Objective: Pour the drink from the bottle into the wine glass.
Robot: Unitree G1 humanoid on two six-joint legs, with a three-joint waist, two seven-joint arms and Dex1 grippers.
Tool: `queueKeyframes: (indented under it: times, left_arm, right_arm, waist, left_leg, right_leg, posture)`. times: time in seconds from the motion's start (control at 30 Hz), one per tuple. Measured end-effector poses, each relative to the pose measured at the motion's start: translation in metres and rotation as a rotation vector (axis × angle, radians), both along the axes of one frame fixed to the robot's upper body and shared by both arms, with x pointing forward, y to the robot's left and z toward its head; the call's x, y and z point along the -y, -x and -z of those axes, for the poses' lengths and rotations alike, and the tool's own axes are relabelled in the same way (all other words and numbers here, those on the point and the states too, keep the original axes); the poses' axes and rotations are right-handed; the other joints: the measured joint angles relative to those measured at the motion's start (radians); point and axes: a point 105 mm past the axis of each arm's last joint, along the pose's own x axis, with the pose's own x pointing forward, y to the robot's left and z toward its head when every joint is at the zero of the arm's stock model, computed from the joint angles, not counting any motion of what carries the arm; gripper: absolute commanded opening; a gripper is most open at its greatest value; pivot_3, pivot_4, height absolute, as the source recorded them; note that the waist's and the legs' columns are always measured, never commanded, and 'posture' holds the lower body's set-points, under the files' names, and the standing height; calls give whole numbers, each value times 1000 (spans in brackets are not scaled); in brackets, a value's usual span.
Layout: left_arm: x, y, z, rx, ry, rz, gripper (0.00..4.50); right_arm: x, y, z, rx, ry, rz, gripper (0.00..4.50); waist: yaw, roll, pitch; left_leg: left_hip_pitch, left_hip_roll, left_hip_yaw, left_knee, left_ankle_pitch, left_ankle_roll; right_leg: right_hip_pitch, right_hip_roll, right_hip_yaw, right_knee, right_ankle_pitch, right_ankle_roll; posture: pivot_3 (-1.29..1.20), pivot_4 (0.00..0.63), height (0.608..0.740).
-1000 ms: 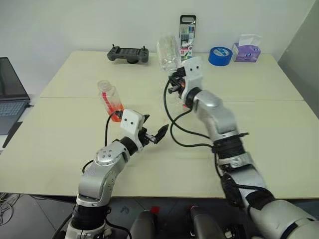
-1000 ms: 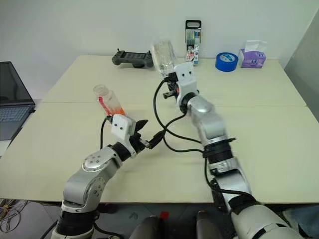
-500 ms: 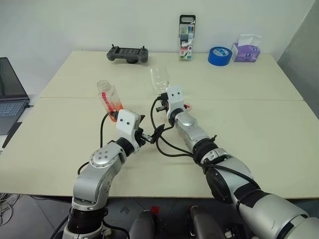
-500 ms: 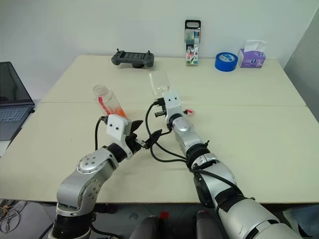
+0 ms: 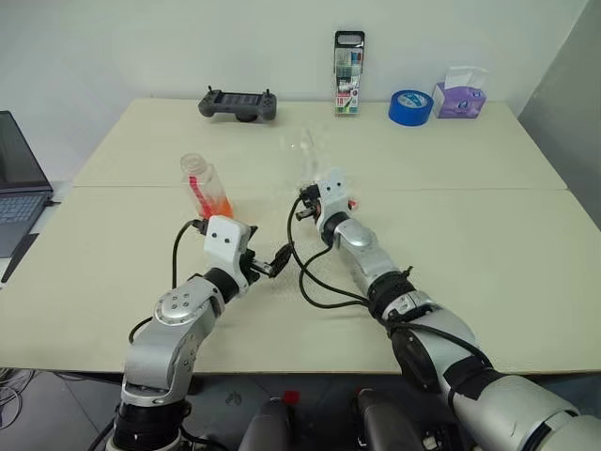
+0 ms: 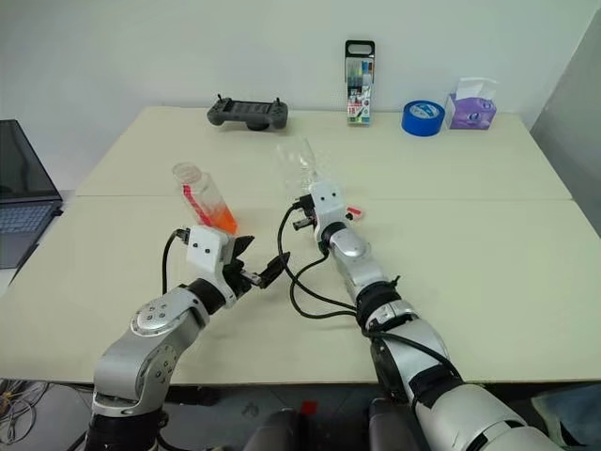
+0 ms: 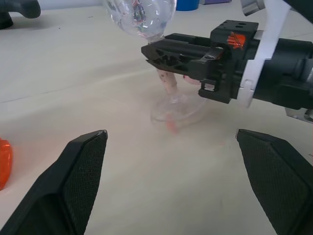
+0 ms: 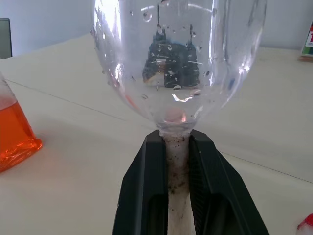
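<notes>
Clear glass is what our right gripper (image 8: 178, 161) clamps: its two black fingers (image 8: 146, 196) pinch the thin stem of the wine glass (image 6: 299, 162) just under the bowl. In the left wrist view the round foot (image 7: 177, 108) of the glass sits at the table (image 5: 488, 244), though we cannot tell whether it touches. Droplets cling inside the bowl (image 8: 178, 58), and a faint pinkish trace shows at its bottom.

Our left gripper (image 6: 252, 269) sits on the near left with its fingers (image 7: 80, 166) spread wide and nothing between them, pointing toward the glass and well short of it.

Just beyond our left wrist stands the bottle (image 5: 206, 185), uncapped and leaning a little, with the drink (image 5: 218, 204) filling its lower part in orange. A small red cap (image 6: 352, 213) lies on the table just right of our right wrist.

Along the far edge we see a grey controller (image 5: 238, 101), a pack of markers (image 5: 347, 60), a roll of blue tape (image 5: 410, 106) and a purple tissue box (image 5: 461, 98). A laptop (image 5: 19, 178) sits off the left edge.
</notes>
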Motion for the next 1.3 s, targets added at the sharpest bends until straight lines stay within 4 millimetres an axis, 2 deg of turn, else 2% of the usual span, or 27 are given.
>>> queueKeyframes:
  times: [0.1,0.23,0.63,1.1,1.17,1.2,1.27,1.3]
  left_arm:
    - [1,0,0,0,1,4,4500]
    - [1,0,0,0,1,6,4500]
    - [-2,-2,2,-9,-3,-1,4500]
    - [-2,-7,-1,6,1,-4,4500]
    - [-1,-8,-2,11,1,-3,4500]
    - [-1,-8,-3,13,1,-3,4500]
    - [-1,-8,-3,16,0,-4,4500]
    - [-3,-9,-1,8,-1,-10,4500]
  right_arm:
    - [2,4,7,-1,1,-14,257]
    - [2,8,9,7,12,-31,257]
    - [4,23,22,-29,6,-101,253]
    - [1,21,20,-67,33,-129,252]
    - [1,21,20,-73,35,-132,977]
    - [1,21,27,-109,50,-134,1222]
    - [5,27,56,-203,65,-127,1909]
    - [4,27,55,-201,69,-136,2259]
  waist:
    - [0,-1,-1]
    - [-4,-3,-3]
    - [-14,-5,-14]
    - [-15,-5,-15]
    - [-15,-5,-15]
    - [-15,-6,-15]
    - [-13,-6,-14]
    - [-14,-5,-13]
  left_leg:
    - [12,0,1,-5,0,0]
    - [16,0,2,-12,0,0]
    - [19,5,2,-14,0,0]
    - [21,8,4,-15,-1,-1]
    - [22,8,4,-15,-1,-1]
    - [22,9,4,-15,-1,-1]
    - [20,8,3,-16,-1,-1]
    - [19,8,4,-16,-1,-1]
  right_leg:
    - [10,0,1,-2,0,0]
    - [10,0,1,-2,-1,0]
    - [10,1,2,-2,-1,-1]
    - [11,3,2,-2,-2,-2]
    - [11,3,2,-2,-3,-4]
    - [11,3,2,-2,-3,-4]
    - [10,3,1,-2,-4,-6]
    - [9,3,2,-1,-4,-6]
  posture:
    - [0,150,740]
    - [0,150,740]
    - [0,150,740]
    - [0,150,740]
    - [0,150,740]
    - [0,150,740]
    - [0,150,740]
    - [0,150,740]
